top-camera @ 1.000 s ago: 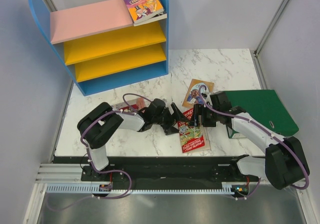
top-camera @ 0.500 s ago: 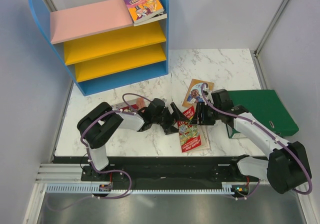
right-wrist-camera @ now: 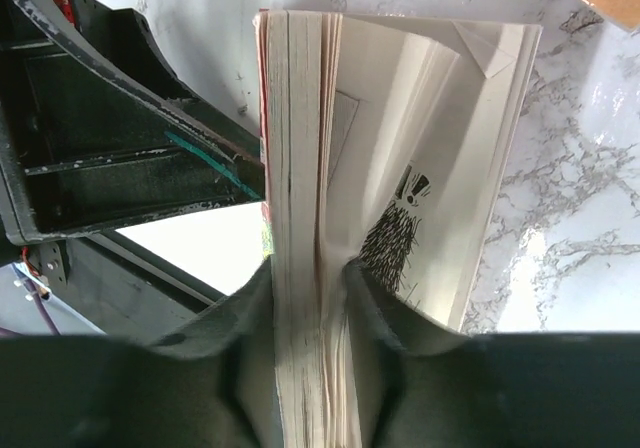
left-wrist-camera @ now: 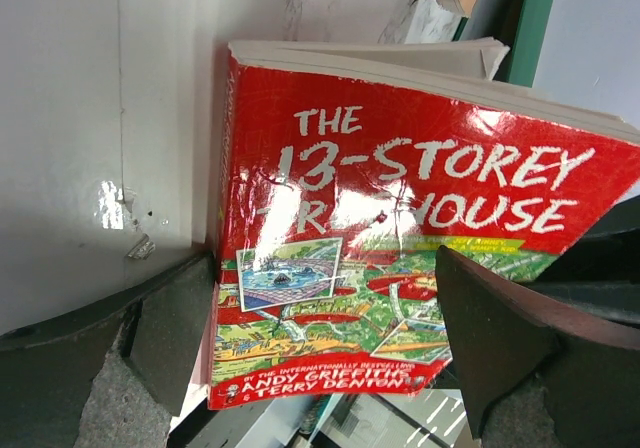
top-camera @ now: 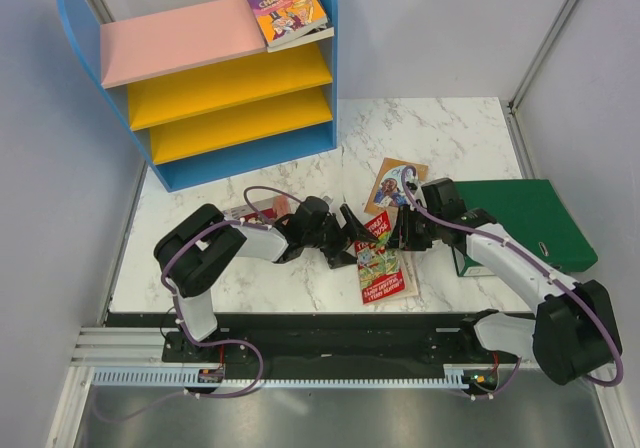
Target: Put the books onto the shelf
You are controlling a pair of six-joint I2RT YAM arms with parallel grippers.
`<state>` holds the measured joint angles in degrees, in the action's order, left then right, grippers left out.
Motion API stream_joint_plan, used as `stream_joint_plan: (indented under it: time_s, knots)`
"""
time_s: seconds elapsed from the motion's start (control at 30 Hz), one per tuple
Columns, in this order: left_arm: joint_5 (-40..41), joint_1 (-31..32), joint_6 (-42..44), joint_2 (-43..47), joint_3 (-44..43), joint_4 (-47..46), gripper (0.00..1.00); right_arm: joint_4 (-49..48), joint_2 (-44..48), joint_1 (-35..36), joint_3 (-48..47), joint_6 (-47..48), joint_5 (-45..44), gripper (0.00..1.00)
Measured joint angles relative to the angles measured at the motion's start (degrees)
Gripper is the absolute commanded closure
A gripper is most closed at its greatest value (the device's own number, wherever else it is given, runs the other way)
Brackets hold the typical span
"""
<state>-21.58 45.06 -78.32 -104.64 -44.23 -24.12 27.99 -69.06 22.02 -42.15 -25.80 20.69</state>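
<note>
Dahl book atop shelf, red book pinched

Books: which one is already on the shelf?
The Roald Dahl book, on the shelf at top right; the red Treehouse book, tan book and pink-red book are off it.

- shelf upper left of frame: blue sides and base, pink top board, two yellow boards below
- Roald Dahl book lies flat at right end of pink board
- red Treehouse book at frame centre on marble table, upper end tilted up between grippers
- left gripper at book's upper left, fingers spread
- right gripper at book's upper right edge, grip unclear from here
- tan book just above
- green binder right of centre, partly under right arm
- pink-red book mostly hidden under left arm
</note>
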Motion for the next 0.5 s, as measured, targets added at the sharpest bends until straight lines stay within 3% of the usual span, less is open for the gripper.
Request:
stream_joint_plan:
  time_s: [0.03,0.13,0.3,0.5]
  knots:
    - [0.00,0.00,0.04,0.00,0.00,0.00,0.00,-0.09,-0.17,0.00,0.00,-0.02,0.00,0.85]
    - [0.00,-0.09,0.55,0.07,-0.02,0.09,0.00,-0.26,-0.26,0.00,0.00,-0.33,-0.04,0.94]
    - [1.88,-0.72,3.80,2.71,0.57,3.41,0.00,-0.24,-0.22,0.22,-0.26,-0.55,-0.22,0.97]
    - [7.82,-1.95,10.23,12.46,5.25,12.90,0.00,-0.61,-0.72,-0.20,-4.50,-0.31,0.22,0.98]
